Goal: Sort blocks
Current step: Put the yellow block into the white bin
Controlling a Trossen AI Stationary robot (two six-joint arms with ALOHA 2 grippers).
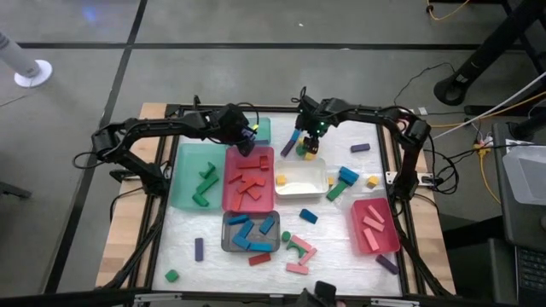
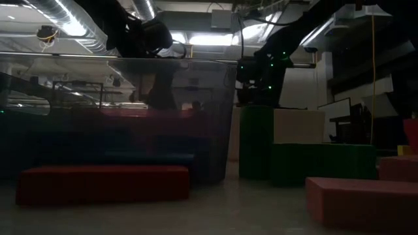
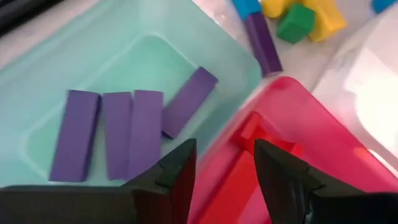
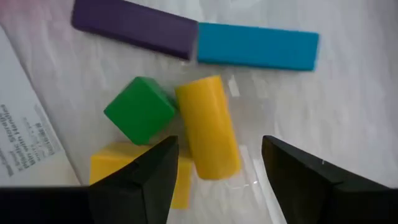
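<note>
Right gripper (image 4: 214, 180) fingers spread, unclenched; yellow block (image 4: 208, 124) between them, green cube (image 4: 140, 109) beside.

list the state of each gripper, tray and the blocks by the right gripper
left gripper: open, empty, above the red tray's edge
right gripper: open, empty, over a yellow block
teal tray: holds four purple bars, flat
red tray: holds red pieces
green cube: on the table, touching the yellow block

blocks (image 3: 134, 130) in tray (image 3: 62, 68) (side by side)
</note>
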